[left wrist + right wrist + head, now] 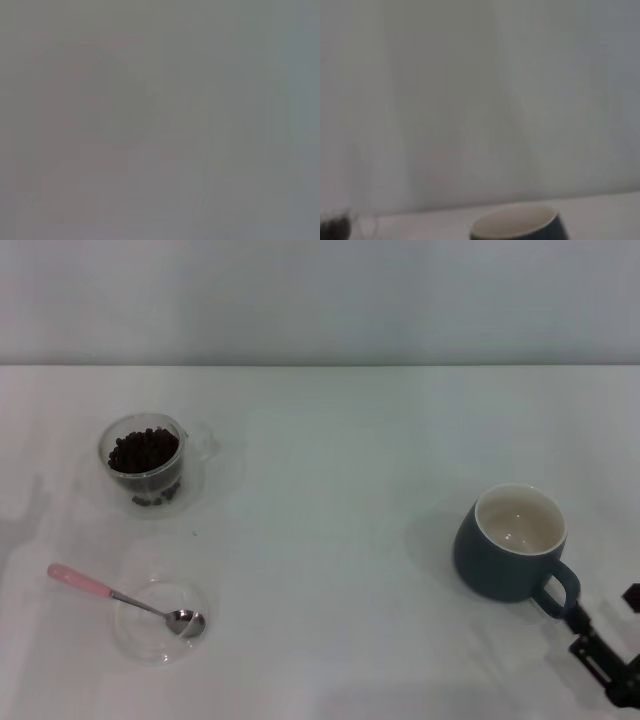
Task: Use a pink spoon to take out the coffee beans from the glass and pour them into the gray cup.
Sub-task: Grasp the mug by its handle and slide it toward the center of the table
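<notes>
A white table (pixel 330 540) is stretching back to a pale wall (pixel 320 300). The glass (pixel 150 460) of coffee beans (pixel 143 450) is sitting far left. The pink spoon (pixel 120 595) is resting in a clear dish (pixel 160 620). The gray cup (pixel 512 543) is standing right, beside the right gripper (pixel 600 655), which is open and empty.

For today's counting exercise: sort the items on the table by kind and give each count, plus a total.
Glass cup of coffee beans: 1
Gray cup: 1
Clear glass dish: 1
Pink spoon: 1
Total: 4
</notes>
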`<state>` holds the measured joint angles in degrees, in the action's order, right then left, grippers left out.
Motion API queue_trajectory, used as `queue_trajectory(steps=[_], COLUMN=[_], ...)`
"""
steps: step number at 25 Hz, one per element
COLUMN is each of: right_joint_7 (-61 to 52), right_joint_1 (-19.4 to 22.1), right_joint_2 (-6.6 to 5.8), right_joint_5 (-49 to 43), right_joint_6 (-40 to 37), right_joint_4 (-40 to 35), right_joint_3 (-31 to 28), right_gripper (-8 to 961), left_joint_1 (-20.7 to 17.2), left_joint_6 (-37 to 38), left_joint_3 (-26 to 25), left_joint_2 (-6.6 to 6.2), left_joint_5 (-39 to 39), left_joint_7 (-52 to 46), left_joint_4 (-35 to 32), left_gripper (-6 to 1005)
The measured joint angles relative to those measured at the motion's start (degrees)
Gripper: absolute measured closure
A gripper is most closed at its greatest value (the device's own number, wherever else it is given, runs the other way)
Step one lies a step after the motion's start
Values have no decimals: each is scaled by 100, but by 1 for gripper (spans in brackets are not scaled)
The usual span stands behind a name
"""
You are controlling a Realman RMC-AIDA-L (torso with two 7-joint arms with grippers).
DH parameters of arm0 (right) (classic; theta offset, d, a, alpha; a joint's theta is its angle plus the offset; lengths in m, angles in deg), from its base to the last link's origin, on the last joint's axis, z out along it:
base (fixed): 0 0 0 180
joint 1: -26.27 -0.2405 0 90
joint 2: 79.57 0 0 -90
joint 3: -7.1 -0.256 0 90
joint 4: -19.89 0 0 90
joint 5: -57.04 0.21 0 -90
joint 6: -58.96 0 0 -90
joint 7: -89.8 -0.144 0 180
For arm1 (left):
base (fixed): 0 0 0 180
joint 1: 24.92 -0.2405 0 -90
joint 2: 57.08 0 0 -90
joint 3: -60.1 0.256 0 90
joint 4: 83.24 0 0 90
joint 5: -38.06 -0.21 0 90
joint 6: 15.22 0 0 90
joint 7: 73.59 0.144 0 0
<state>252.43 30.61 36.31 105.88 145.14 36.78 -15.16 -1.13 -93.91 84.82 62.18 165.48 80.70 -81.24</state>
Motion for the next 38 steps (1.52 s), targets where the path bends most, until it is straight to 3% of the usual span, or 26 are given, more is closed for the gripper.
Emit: queue_trajectory(steps=[17, 38], right_joint_7=[74, 38], right_joint_1=[-492, -856], right_joint_2=[-37, -56], right_joint_5=[86, 603], right_joint_6=[-860, -954], right_joint_4=[-54, -345], right_joint_3=[76, -11], right_gripper=[89, 94], left_joint_1=[-42, 5], left_joint_6=[-68, -66], left_joint_3=[24, -11], left_joint_2=[25, -5], left_joint_5=[-37, 19], left_joint_7=[-14, 13], left_joint_4=[53, -1], left_gripper=[107, 108])
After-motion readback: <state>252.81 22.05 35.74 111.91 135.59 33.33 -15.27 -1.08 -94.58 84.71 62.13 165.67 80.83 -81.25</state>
